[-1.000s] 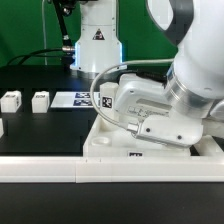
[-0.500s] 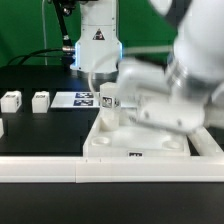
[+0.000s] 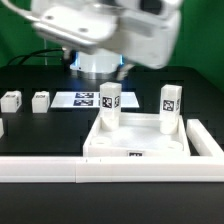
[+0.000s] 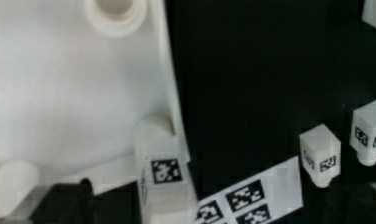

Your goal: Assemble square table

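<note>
Square table top point(image 3: 165, 150) just beside border rail point(image 3: 50, 172)

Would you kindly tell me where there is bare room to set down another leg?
The black table is bare between the loose legs, marker board, top and rail. The top's floor before its two upright legs is free too. Those two corners are crowded.

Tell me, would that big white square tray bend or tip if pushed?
The square top looks like rigid moulded plastic with a raised rim, so it probably would not bend. Lying broad and flat, it should slide rather than tip. The upright legs in its sockets might wobble.
</note>
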`<state>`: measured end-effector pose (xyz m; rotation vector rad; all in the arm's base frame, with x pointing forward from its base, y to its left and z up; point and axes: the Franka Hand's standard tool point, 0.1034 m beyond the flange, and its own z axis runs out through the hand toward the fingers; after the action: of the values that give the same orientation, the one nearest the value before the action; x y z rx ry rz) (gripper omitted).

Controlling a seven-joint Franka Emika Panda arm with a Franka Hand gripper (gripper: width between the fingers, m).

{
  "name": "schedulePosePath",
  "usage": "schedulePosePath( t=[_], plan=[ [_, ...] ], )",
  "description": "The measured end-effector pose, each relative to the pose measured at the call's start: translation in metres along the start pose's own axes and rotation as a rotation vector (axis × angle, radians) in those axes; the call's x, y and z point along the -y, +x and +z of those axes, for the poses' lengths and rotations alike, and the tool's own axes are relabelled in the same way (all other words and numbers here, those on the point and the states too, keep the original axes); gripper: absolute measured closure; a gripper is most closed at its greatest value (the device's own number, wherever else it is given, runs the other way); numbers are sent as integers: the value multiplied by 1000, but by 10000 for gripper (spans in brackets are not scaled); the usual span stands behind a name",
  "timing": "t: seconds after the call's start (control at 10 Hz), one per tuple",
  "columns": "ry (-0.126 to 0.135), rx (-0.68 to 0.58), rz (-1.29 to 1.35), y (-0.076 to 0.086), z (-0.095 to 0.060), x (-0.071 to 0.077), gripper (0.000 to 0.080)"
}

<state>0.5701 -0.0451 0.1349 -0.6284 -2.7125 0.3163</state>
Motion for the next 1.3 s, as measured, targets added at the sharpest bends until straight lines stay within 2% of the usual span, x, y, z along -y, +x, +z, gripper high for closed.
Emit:
schedulePosePath(
  t=[0.1, 0.2, 0.5, 0.6, 0.7, 0.8, 0.9, 1.0, 1.3],
  plan=[
    [19, -27, 106, 7, 3, 1, 151],
    [19, -23, 154, 7, 1, -6, 151],
    [20, -25, 362, 7, 2, -4, 151],
    [-20, -57, 487, 6, 5, 10, 151],
    [-70, -63, 604, 6, 8, 40, 151],
    [-103, -47, 816, 13, 14, 68, 151],
    [-118, -40, 993, 24, 21, 90, 151],
    [-106, -38, 1144, 26, 20, 98, 151],
    [-93, -84, 1279, 22, 25, 93, 151]
  ],
)
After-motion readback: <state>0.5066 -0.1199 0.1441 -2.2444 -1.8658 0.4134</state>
